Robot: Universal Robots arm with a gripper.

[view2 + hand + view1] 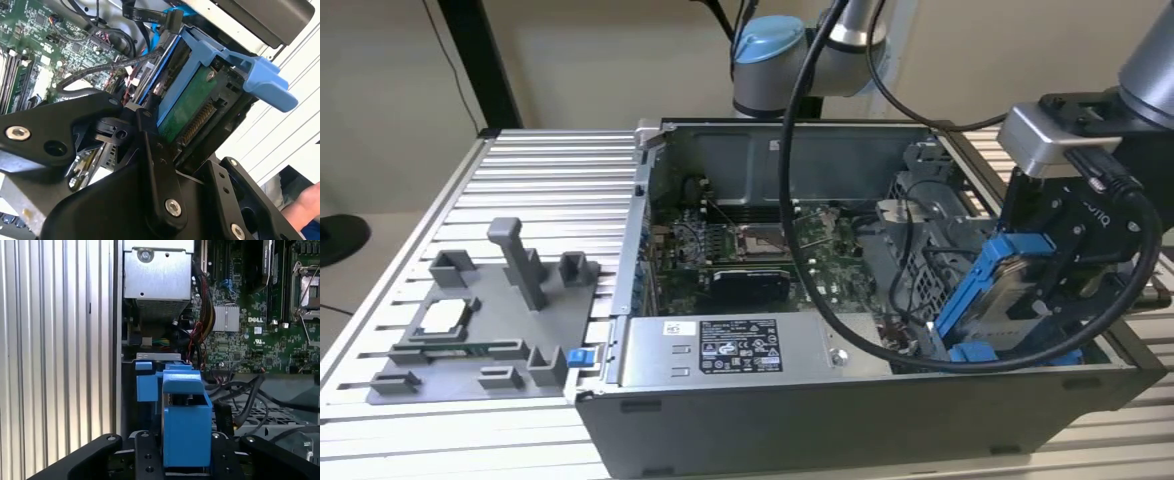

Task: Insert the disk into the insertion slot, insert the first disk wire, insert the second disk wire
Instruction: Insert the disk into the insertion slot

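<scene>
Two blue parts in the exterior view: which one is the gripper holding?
The disk in its large caddy, tilted in the gripper on the exterior view's right. The small clip sits beside the power supply.

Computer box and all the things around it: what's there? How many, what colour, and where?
table: 1, silver ribbed metal, under everything.
computer case: 1, dark grey, open-topped, mid-table.
circuit board: 1, green, on the case floor.
power supply box: 1, silver-grey, labelled, along the case's near wall.
holder tray: 1, grey, on the table at the exterior view's left.
disk: 1, silver in a blue frame, tilted at the case's end on the exterior view's right.
cables: several, black, looping over and inside the case.
robot arm: 1, grey with light-blue caps, behind the case.
pincer: 1, black, shut on the disk's blue frame.
</scene>
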